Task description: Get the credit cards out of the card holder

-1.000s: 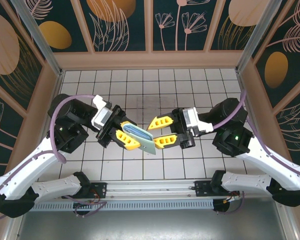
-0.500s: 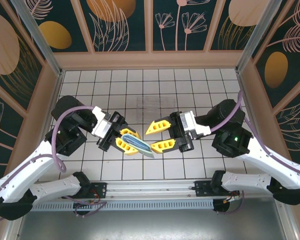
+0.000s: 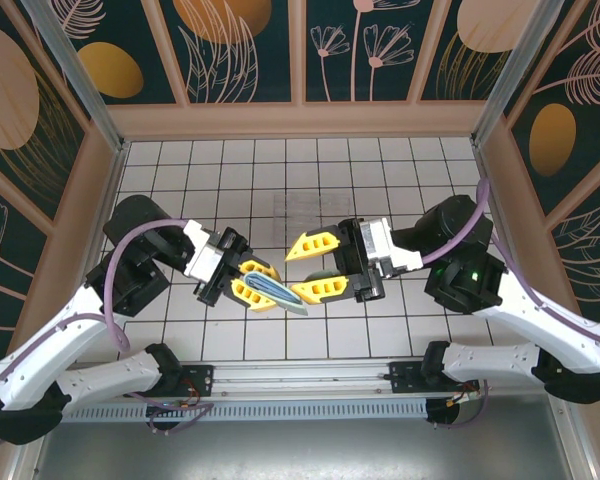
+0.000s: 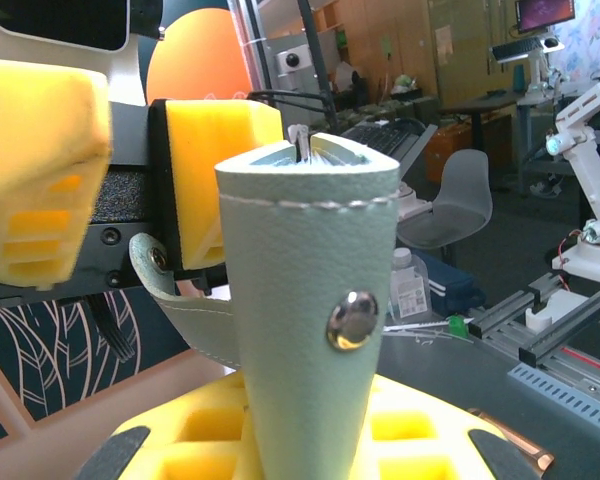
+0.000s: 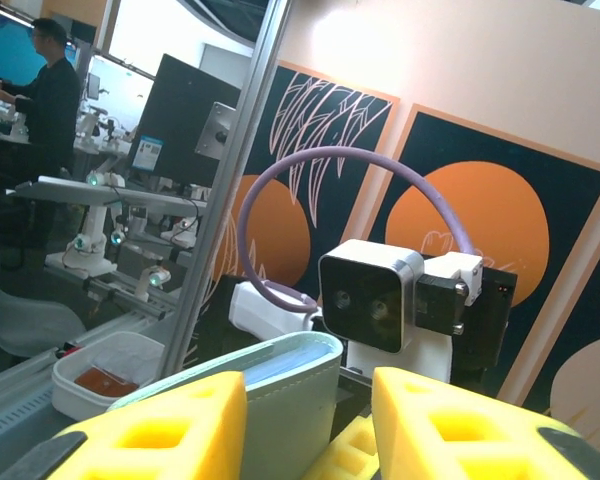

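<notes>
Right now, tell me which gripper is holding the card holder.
The left gripper: its fingers clamp the grey-green card holder, while the right gripper stands open.

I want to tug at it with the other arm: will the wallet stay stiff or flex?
Probably flexes: the wallet looks like soft stitched leather, and its strap curls loose. Likely light, since the left pincer holds it up by one end.

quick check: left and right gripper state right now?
Left gripper: closed, holding the card holder.
Right gripper: open, fingers apart by the card holder's end, not gripping it.
</notes>
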